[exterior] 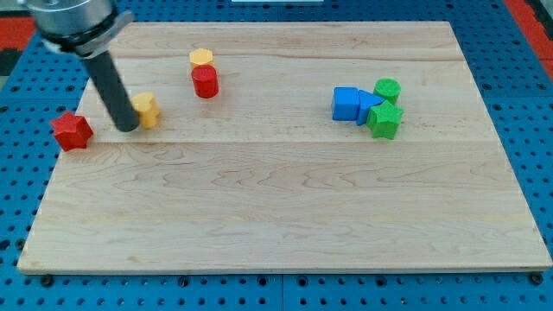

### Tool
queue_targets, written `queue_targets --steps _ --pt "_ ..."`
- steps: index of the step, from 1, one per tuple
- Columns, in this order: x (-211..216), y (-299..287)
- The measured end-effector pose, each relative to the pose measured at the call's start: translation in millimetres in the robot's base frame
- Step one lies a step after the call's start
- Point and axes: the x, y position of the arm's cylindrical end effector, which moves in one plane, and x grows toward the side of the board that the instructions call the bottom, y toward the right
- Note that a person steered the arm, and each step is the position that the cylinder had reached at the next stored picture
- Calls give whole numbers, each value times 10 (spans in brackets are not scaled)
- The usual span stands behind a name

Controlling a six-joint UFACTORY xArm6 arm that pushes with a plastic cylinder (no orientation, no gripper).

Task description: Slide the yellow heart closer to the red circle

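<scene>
My tip point(127, 126): bare rod end, no jaws to open or close, touching yellow heart point(147, 109) on its view-left side. Placement suits push toward view's right. Red circle point(205, 82): up-right of heart, near, not touching; yellow hexagon point(201, 58) just behind it. Red star point(71, 130): left of heart, beyond tip. Blue and green blocks: far right of heart.

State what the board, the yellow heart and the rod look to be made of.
Board: pale wood, matte, with visible grain and plank seams. Yellow heart: uniform matte colour, probably painted wood or plastic; the look leaves it open. Rod: dark, smooth, slightly glossy, likely metal or plastic; my tip sits against the heart's left side.
</scene>
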Motion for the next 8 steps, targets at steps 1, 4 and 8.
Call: queue_targets --steps 1,4,8 --pt "-72 478" --pt "-226 218" --pt "1124 -1128"
